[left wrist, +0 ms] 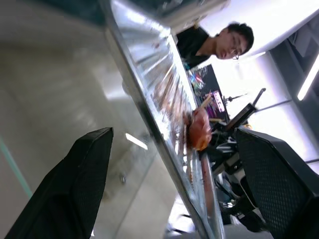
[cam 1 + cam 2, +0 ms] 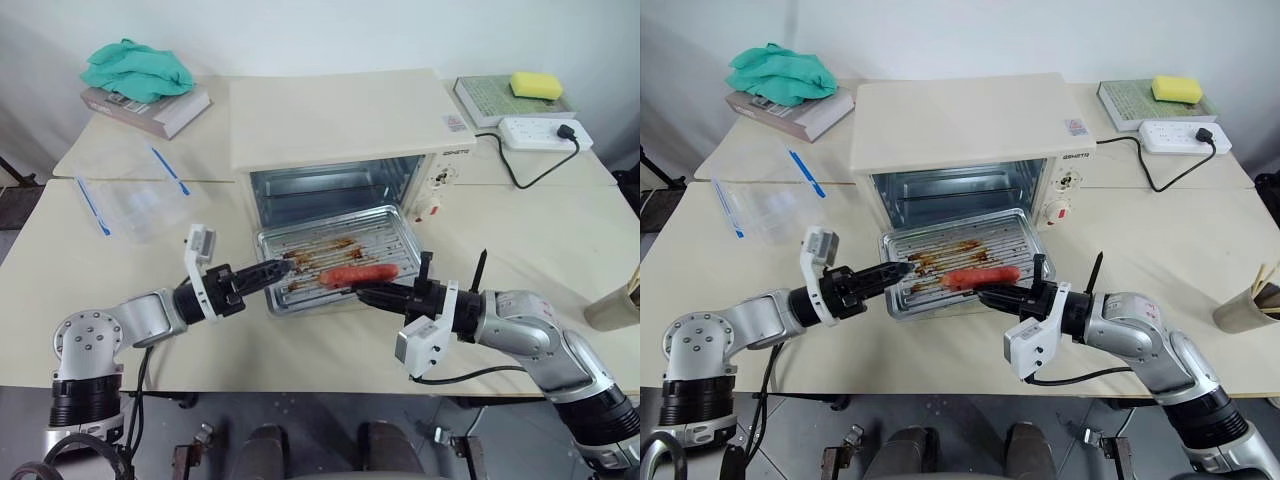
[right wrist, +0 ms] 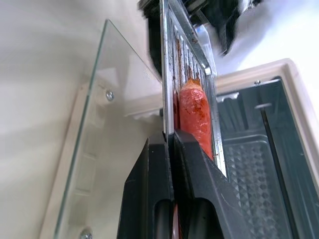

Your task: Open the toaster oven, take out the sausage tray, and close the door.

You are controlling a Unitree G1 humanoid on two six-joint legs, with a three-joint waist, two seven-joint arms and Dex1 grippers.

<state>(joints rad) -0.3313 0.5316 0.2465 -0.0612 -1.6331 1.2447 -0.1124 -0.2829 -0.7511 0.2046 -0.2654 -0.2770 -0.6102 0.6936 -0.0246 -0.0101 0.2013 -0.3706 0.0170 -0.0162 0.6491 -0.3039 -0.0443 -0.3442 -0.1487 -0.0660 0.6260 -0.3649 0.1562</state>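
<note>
The sausage tray [image 2: 335, 262] sits out in front of the toaster oven [image 2: 345, 140], above the lowered glass door [image 3: 107, 144], with one red-orange sausage [image 2: 358, 274] lying across its ridged, stained bottom near the front edge. The oven's cavity stands open behind it, knobs and a red button on its right panel.

The right gripper [image 2: 362, 293] reaches in from the right and is clamped tight on the tray's front rim, just beside the sausage; its wrist view shows the two black fingers [image 3: 149, 184] pinching the thin metal edge. The left gripper [image 2: 283, 268] comes in from the left at the tray's left side, its fingers spread with the rim running between them, not yet pressed on it as far as I can see.

On the cream surface [image 2: 560, 230], a clear plastic box [image 2: 135, 195] with blue clips lies left of the oven. Behind it, a green cloth [image 2: 135, 68] rests on a book [image 2: 150, 105]. To the right are a yellow sponge [image 2: 536, 85] and a power strip [image 2: 540, 133].
</note>
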